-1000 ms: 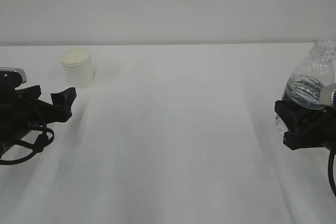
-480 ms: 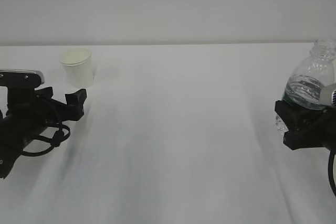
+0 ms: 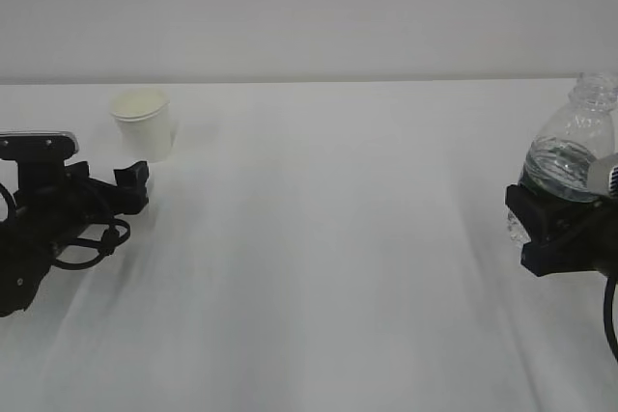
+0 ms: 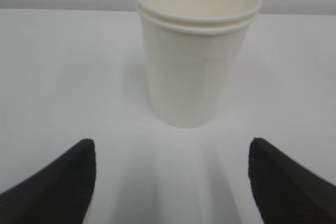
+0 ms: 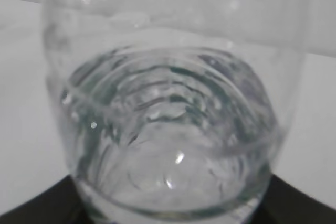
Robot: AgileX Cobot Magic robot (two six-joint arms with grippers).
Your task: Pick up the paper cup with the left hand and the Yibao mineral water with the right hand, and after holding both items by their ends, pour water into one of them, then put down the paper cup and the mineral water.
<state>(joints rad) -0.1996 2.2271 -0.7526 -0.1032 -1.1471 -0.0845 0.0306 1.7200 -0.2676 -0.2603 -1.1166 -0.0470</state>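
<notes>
A: So where's the cup [image 3: 144,123]?

B: Upper left of the exterior view, upright on the desk [image 3: 319,238], nothing touching it. The left hand [image 3: 133,183] lies low just in front of it, spread nearly as wide as it goes and empty. In the left wrist view the cup [image 4: 197,51] stands centred at the top, and the two fingertips [image 4: 58,182] sit in the bottom corners, well clear of its wall. I'd judge that wide gap is there so the fingers can pass either side of the cup.

A: And the bottle [image 3: 570,156]?

B: At the right edge, upright and open-necked, held low down by the right hand [image 3: 555,229], which is closed partway around its lower body. Holding it near the base looks meant to leave the neck free for tipping.

A: What can't you make out?

B: The bottle's base is hidden behind the hand, so I can't tell whether it stands on the desk or hangs above it. The right wrist view is filled by the bottle [image 5: 173,129] and water; only dark slivers of the hand show at the bottom. Both arms are cut off by the frame edges.
</notes>
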